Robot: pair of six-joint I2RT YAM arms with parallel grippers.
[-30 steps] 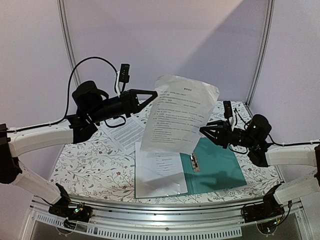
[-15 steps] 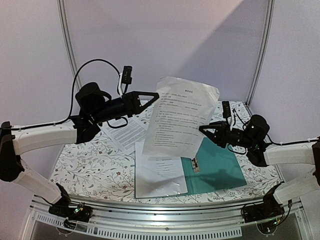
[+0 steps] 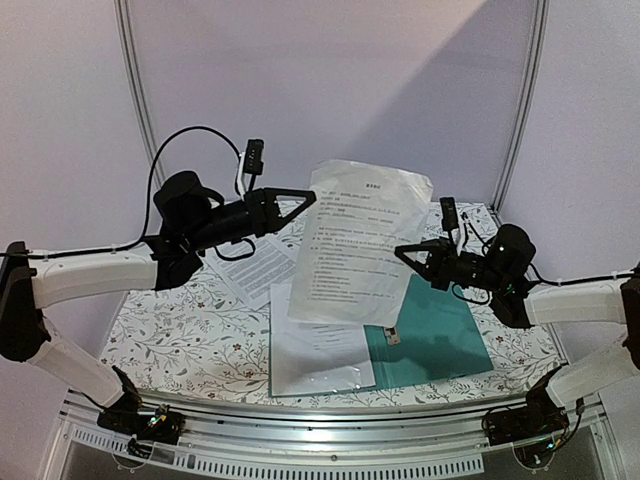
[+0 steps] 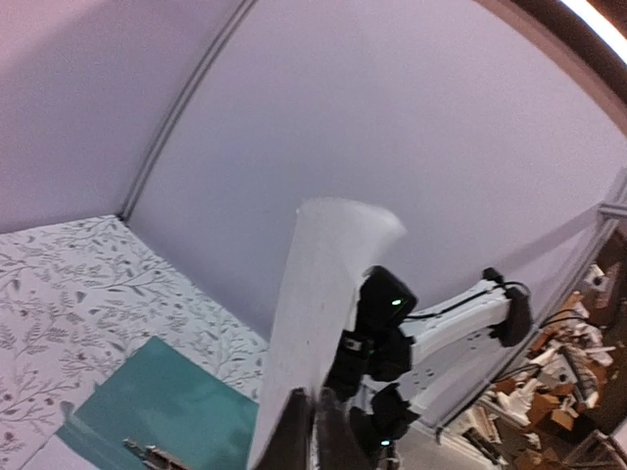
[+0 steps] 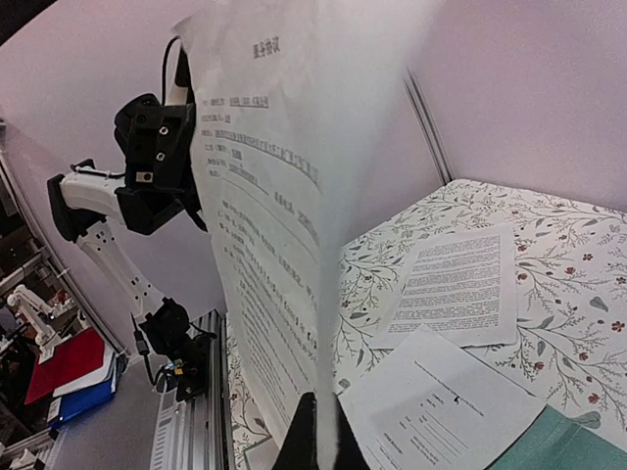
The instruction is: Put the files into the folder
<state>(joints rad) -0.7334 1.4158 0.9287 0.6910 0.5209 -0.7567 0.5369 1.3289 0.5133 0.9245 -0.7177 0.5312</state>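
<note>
A white printed sheet (image 3: 362, 240) hangs upright in the air above the open teal folder (image 3: 435, 335). My left gripper (image 3: 308, 198) is shut on the sheet's upper left edge; in the left wrist view the sheet (image 4: 318, 313) rises edge-on from the gripper (image 4: 315, 416). My right gripper (image 3: 402, 252) is shut on the sheet's right edge; the right wrist view shows the sheet (image 5: 284, 225) rising from the gripper (image 5: 320, 416). Another sheet (image 3: 318, 348) lies on the folder's left half. The silver clip (image 3: 391, 333) sits at the spine. A third sheet (image 3: 252, 268) lies on the table behind.
The floral tablecloth (image 3: 170, 330) covers the table. A curved metal rail (image 3: 330, 420) runs along the near edge. White backdrop walls and two frame poles stand behind. The arm bases sit at the near left and right corners.
The held sheet has stayed nearly in place; its lower edge still hangs clear above the sheet lying on the folder. The arms drew slightly together.
</note>
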